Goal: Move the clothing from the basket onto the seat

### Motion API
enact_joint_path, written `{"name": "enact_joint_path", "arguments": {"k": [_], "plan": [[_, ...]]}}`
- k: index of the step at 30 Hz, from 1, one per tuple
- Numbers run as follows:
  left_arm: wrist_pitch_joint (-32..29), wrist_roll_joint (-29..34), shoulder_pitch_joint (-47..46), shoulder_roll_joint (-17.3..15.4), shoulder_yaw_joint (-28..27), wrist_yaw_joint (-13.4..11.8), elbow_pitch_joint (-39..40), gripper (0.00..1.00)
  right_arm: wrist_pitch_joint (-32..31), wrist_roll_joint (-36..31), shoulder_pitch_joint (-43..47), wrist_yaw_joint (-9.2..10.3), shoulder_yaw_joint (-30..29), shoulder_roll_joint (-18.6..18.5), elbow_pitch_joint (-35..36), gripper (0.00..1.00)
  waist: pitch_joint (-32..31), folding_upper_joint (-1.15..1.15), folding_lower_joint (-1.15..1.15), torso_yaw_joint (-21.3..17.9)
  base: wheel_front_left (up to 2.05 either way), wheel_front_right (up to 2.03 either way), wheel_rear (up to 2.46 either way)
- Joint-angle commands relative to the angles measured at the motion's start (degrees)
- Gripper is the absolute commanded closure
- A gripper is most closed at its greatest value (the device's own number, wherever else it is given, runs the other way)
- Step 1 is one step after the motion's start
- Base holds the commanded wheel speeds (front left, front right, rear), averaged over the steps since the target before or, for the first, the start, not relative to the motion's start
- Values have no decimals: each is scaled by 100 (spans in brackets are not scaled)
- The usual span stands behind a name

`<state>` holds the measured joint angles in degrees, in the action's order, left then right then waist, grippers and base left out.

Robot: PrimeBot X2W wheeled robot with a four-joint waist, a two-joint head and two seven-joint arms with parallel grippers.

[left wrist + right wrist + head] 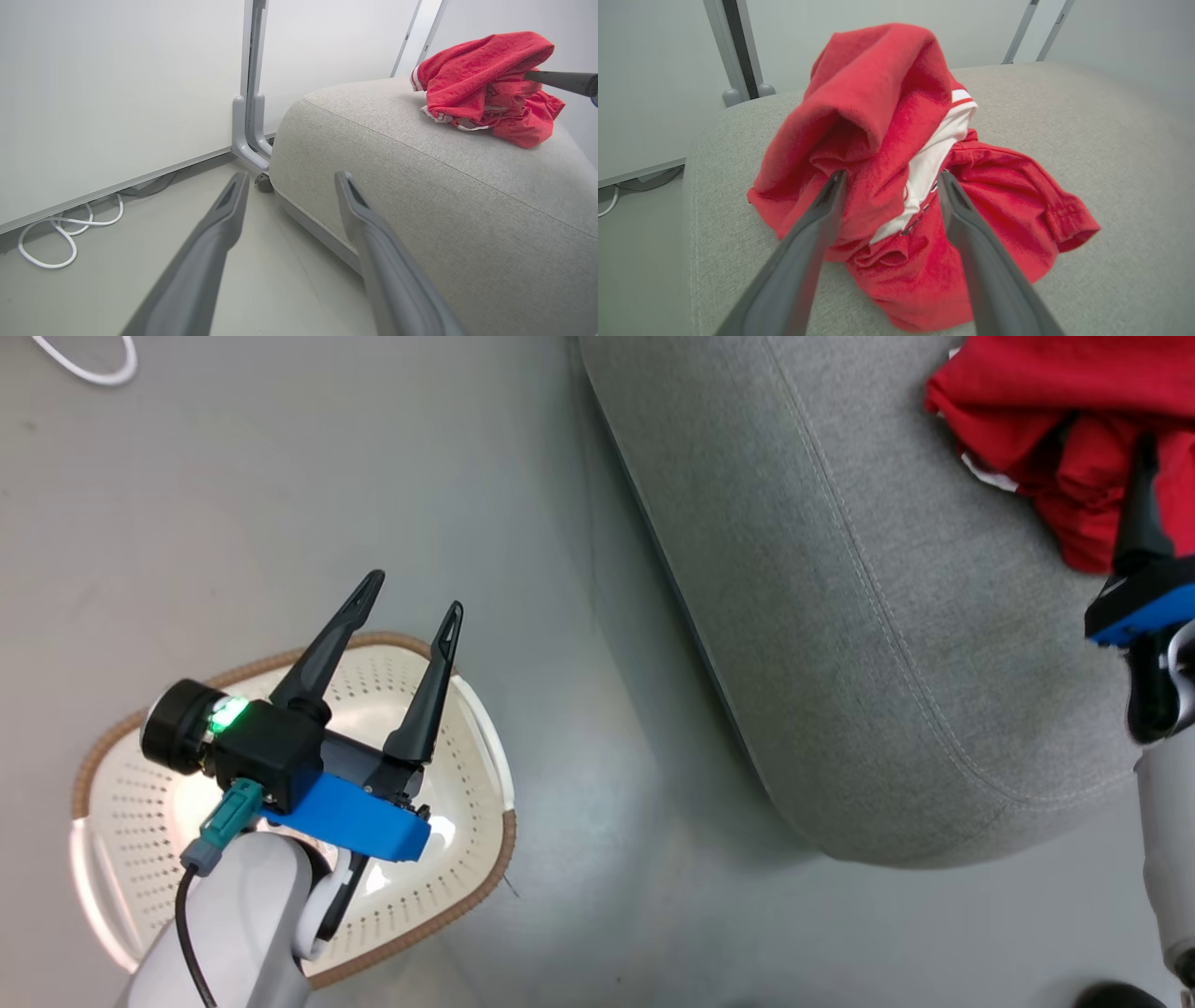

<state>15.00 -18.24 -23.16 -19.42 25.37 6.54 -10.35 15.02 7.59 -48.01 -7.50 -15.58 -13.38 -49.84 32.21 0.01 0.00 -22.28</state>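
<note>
Head view had the basket (121, 821) at lower left on the floor (187, 523). Its visible inside was bare perforated plastic, though the left arm (233, 915) covered part of it. The left gripper (415, 593) hung over it with jaws spread and nothing between them. At upper right the clothing (1027, 401) lay in a red heap on the seat (840, 616), well apart from the basket.

Right wrist view put the right gripper (892, 174) at that heap. Its jaws stood wide apart, tips against the cloth without pinching it, and the heap rested on the seat by its own weight. Whether it held one garment or two I could not tell, though white trim showed among the red folds.

By my reading the moving was still to be done. What was left was to grasp the clothing and move it into the basket.
</note>
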Motion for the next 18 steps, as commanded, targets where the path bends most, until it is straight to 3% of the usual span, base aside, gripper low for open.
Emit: {"name": "enact_joint_path", "arguments": {"k": [1,8,18], "plan": [[24,1,52,36,-50,25,-21,0,23,-33,108,0,34,8,66,0,-233,-1,0,132,0,0,0],[23,15,454,481,-396,72,-210,0,22,39,766,1,365,77,519,0,-924,-1,0,403,0,0,0],[21,72,1166,991,-955,110,-567,0,-3,153,1928,1,626,513,1338,0,-1992,-1,0,928,0,0,0]]}}
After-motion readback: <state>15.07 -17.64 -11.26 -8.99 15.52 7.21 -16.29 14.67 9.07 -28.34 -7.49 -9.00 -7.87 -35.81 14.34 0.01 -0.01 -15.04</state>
